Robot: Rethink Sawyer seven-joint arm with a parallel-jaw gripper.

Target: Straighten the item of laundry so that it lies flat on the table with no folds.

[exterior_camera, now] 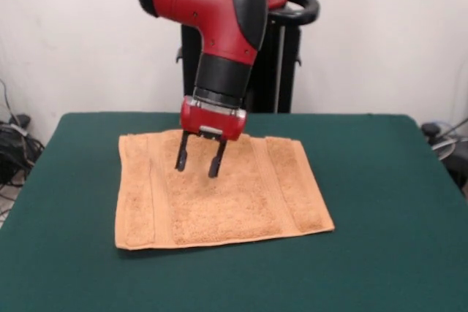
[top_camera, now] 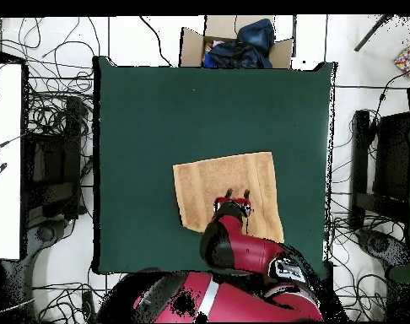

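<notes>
My arm (exterior_camera: 219, 12) reaches down from counter's far edge; wrist near vertical, my gripper (exterior_camera: 198, 160) pointing down, fingers (exterior_camera: 181, 157) spread apart, empty.

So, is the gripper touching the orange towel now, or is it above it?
Cannot tell. In the front view the open gripper shows its fingertips against the towel, with no clear gap or contact. The overhead view does not settle it.
</notes>
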